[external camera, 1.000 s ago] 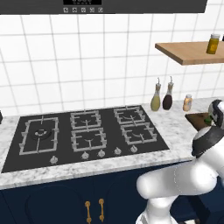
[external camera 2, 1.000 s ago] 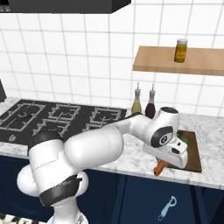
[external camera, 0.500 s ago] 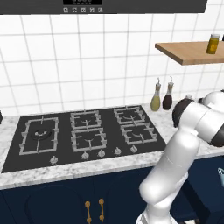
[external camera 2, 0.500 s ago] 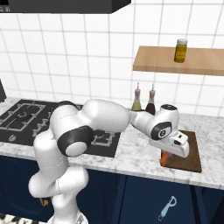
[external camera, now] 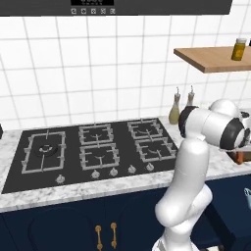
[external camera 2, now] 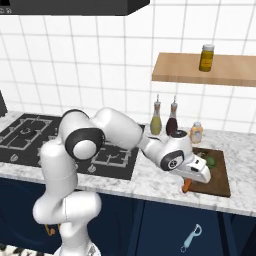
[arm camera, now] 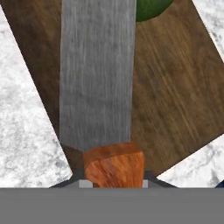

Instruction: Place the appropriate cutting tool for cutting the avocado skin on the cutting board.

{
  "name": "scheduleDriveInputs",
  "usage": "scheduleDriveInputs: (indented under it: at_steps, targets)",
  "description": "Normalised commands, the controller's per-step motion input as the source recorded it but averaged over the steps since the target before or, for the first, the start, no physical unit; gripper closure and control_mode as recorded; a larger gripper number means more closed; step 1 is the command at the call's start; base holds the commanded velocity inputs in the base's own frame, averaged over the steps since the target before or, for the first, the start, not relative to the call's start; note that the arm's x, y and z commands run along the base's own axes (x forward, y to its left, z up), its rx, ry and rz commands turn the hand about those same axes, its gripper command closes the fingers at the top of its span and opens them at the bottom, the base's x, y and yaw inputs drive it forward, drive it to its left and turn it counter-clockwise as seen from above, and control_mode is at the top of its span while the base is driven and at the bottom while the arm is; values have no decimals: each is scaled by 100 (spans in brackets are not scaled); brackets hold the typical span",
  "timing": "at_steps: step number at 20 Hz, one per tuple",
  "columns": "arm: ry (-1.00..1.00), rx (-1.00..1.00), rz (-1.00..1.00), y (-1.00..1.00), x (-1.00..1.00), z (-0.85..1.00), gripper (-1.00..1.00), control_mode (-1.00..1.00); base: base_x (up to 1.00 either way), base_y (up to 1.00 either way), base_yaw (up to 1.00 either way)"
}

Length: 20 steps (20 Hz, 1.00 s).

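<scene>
My gripper (external camera 2: 198, 173) is shut on a knife with an orange handle (arm camera: 114, 164) and a broad grey blade (arm camera: 96, 74). In the hand view the blade reaches over the dark brown cutting board (arm camera: 175, 100) towards the green avocado (arm camera: 148, 8) at the top edge. From the right base view, the handle (external camera 2: 186, 185) sticks out at the front left corner of the cutting board (external camera 2: 220, 181), and the avocado (external camera 2: 210, 161) sits near the board's back. The orange handle (external camera: 240, 157) peeks out behind the arm at the right edge of the left base view.
Two oil bottles (external camera 2: 156, 120) and a small jar (external camera 2: 196, 133) stand behind the board. A tan wall shelf (external camera 2: 200, 76) holds a spice jar (external camera 2: 206, 57). The black hob (external camera: 93, 149) fills the counter to the left. A light blue peeler (external camera 2: 191, 239) lies low, below the counter.
The arm's elbow has swung up. The hand with the knife has stayed at the board's front left corner.
</scene>
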Motion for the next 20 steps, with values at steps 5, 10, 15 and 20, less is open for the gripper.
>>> scheduleDriveInputs:
  at_steps: [5,10,15,20]
  targets:
    - [32,13,0,-36,36,72,100,-100,0,0,0]
    - [17,11,0,-27,43,-6,100,-100,0,0,0]
    - [6,17,0,-40,39,-31,100,-100,0,0,0]
    - [7,13,0,-24,28,-35,100,-100,0,0,0]
